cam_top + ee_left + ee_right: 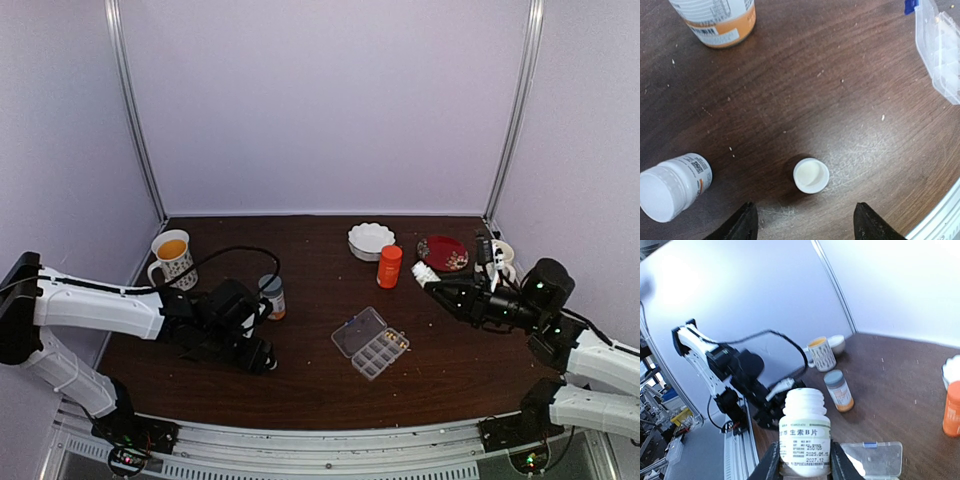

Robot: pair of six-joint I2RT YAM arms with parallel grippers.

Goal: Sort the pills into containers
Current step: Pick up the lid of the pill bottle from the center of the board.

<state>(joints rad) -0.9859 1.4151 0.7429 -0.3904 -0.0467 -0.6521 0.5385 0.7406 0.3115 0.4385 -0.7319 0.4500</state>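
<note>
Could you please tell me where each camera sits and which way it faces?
Top external: high behind the robot, looking down on the dark brown wooden table; the left arm and right arm show.
Left wrist: faces straight down at a small round white cap; the open left gripper's fingertips show.
Right wrist: faces across the table towards the left arm; the right gripper clamps an open white labelled bottle.
Shared: all three show the flat clear plastic pill box and the grey-capped labelled bottle.
</note>
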